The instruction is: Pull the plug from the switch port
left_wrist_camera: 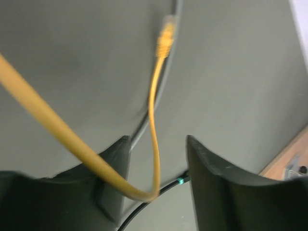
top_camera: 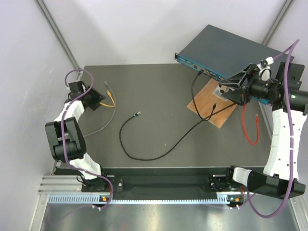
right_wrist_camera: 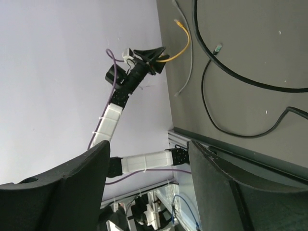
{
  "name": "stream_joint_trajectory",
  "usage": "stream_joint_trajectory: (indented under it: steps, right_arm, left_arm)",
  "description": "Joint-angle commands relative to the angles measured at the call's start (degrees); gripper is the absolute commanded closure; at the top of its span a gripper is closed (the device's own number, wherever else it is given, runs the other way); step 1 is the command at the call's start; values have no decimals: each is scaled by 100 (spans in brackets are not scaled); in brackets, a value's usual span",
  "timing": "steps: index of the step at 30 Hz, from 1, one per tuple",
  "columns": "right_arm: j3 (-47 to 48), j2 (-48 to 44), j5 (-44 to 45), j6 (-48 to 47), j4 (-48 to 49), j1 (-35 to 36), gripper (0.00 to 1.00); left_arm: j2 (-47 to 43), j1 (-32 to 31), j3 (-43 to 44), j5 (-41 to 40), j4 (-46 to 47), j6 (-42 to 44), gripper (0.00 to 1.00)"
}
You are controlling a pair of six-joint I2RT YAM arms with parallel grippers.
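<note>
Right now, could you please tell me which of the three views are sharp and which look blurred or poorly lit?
Top external: sharp and evenly lit, with the switch and black cable crisp. Left wrist: soft throughout, with the yellow cable and its plug blurred. Right wrist: the tabletop is fairly sharp, while the near fingers are dark and out of focus.

The right arm (top_camera: 281, 130) hides part of the switch (top_camera: 226, 48) face (sockets (top_camera: 192, 61) too small to tell)

Yellow cable (top_camera: 111, 100) and grey cable (top_camera: 107, 121) lie together at the table's (top_camera: 159, 86) left rear. Red cable (top_camera: 249, 129) near right edge. Wooden board (top_camera: 222, 115) right rear. Black cable (top_camera: 144, 156) loops mid-table; far end possibly reaches the board.
</note>
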Motion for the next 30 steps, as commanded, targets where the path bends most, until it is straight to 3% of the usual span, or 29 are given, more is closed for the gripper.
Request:
stream_joint_trajectory:
  steps: [1, 7, 15, 20, 22, 26, 29, 30]
  right_arm:
    - [-55, -215, 275, 105, 293, 60, 34]
    - [-178, -294, 600, -9, 126, 60, 34]
    - [-283, -514, 1514, -97, 187, 60, 37]
    - [-370, -672, 1997, -256, 29, 43, 38]
    - [-502, -838, 2146, -177, 151, 16, 44]
    - [-889, -1251, 2462, 131, 731, -150, 50]
    - [-576, -1305, 2273, -218, 549, -860, 55]
    - [-486, -1174, 2096, -386, 400, -1420, 57]
  left_arm:
    - [-163, 33, 364, -324, -621, 127, 41]
    - [-488, -28, 830, -1264, -1974, 93, 28]
    - [-1200, -677, 436, -1679, -3398, -882, 28]
    - [-1736, -1100, 346, -1636, -3374, -805, 32]
    - [-1938, -1328, 601, -1137, -2990, -244, 41]
    - [-1975, -1988, 1171, -916, -2644, 522, 42]
    - [-1562, -2304, 1708, -564, -2530, 760, 42]
    - [-1387, -2496, 1909, -511, -2477, 865, 42]
